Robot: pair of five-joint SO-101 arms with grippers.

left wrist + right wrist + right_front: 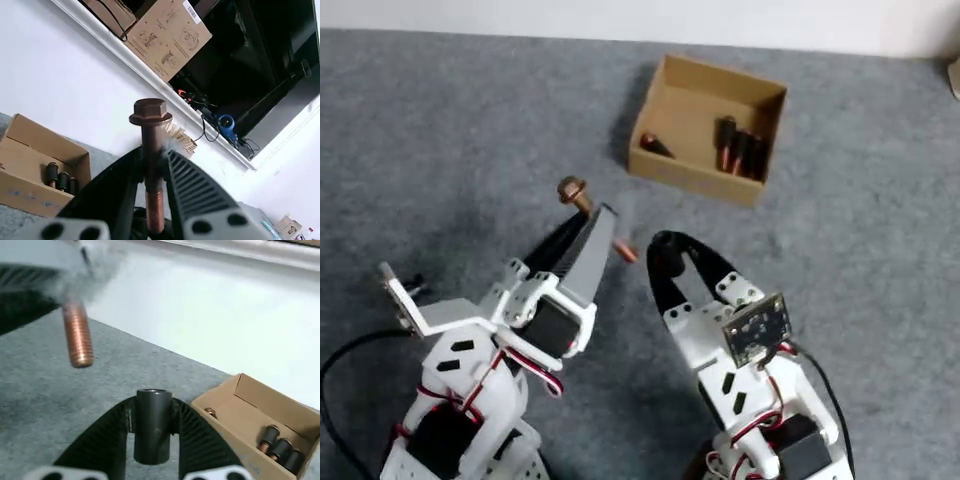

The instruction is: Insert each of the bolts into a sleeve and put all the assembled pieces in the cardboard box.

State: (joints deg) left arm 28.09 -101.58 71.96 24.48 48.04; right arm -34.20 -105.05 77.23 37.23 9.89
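My left gripper is shut on a copper bolt, held off the table with its hex head pointing away from the arm. In the left wrist view the bolt stands upright between the fingers. My right gripper is shut on a black sleeve, its open bore facing up. The bolt's threaded tip hangs above and to one side of the sleeve, apart from it. The cardboard box stands beyond both grippers and holds several assembled pieces.
Grey carpet covers the table. A white wall rises behind the box. In the wrist views the box lies past each gripper, with open carpet between.
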